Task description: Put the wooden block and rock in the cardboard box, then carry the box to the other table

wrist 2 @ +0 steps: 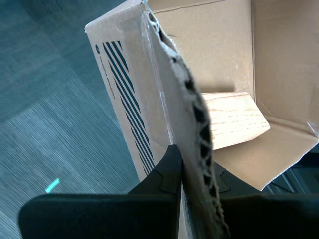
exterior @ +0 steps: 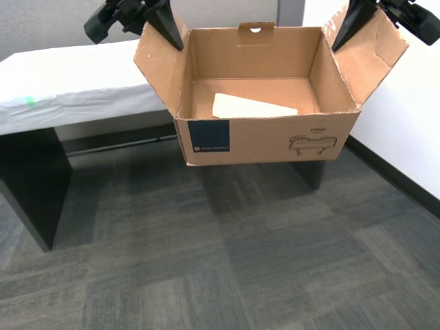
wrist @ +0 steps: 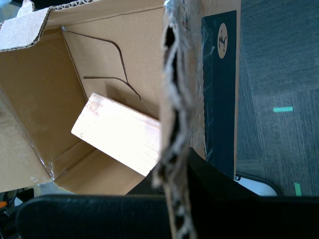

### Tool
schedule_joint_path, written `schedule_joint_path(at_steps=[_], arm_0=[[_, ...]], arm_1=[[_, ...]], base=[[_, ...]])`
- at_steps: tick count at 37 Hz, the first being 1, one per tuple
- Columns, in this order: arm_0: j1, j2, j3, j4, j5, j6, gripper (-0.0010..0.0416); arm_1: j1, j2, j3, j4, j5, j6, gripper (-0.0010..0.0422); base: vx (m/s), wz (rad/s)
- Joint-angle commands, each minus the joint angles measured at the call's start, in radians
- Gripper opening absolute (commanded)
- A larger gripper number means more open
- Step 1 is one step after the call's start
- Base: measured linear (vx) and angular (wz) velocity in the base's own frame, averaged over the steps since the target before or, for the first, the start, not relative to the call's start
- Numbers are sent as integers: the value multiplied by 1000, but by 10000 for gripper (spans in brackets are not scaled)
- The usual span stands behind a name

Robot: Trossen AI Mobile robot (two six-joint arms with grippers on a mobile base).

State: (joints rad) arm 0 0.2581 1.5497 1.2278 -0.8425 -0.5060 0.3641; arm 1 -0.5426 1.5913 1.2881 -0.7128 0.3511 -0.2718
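My first gripper (wrist: 174, 174) and my second gripper (wrist 2: 192, 172) each pinch a side flap of the cardboard box (exterior: 265, 141), jaws pressed flat against either face of the corrugated edge. Which black arm in the exterior view belongs to which gripper, I cannot tell; one arm (exterior: 124, 17) reaches down onto the flap at the exterior view's left, another arm (exterior: 385, 17) onto the flap at the exterior view's right, both angled inward with their pointed fingers clamped over the flap rims.

The box hangs between them, clear of the carpeted floor (exterior: 220, 261), its flaps splayed outward. It is brown corrugated board with frayed, crushed fluting where the grippers bite. Its front wall carries a dark navy label (exterior: 208, 137) and a black line drawing (exterior: 313, 143); a tab with a hole (exterior: 256, 29) stands on the far rim.

The wooden block (exterior: 251, 106) lies inside on the box floor, pale tan, rectangular, finely grained, set askew. The rock does not show in any view.

Behind the box, toward the exterior view's left, stands a table (exterior: 69, 86) draped in wrinkled white cloth with a small green mark (exterior: 29, 101), on dark legs. The floor is grey carpet tile with a ribbed weave.
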Motion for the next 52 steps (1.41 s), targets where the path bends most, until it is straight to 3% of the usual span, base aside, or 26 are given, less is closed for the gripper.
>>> schedule_joint_path(at_steps=[1, 10, 22, 29, 39, 42, 47, 52], arm_0=[[1, -1, 2, 5, -20, 16, -1], [1, -1, 2, 14, -20, 11, -1], [1, -1, 2, 16, -18, -5, -1], [2, -1, 2, 8, -18, -26, -1], [4, -1, 2, 8, -18, -37, -1], [3, -1, 2, 14, -18, -46, -1], [3, -1, 2, 23, -18, -50, -1], [4, -1, 2, 23, -18, -49, -1]], arm_1=[[-2, 1, 2, 3, 24, 12, -1], [-3, 6, 2, 27, 24, 8, -1], [-3, 7, 2, 34, 24, -97, -1], [-3, 7, 2, 34, 24, -127, -1], [-2, 7, 2, 34, 23, -122, -1], [-2, 7, 2, 36, 12, -144, -1], [-2, 7, 2, 38, -40, -148, -1], [-3, 7, 2, 42, -44, -127, -1]], base=[[192, 110], [190, 71], [194, 30], [196, 86], [196, 78], [183, 33], [182, 16], [179, 5]])
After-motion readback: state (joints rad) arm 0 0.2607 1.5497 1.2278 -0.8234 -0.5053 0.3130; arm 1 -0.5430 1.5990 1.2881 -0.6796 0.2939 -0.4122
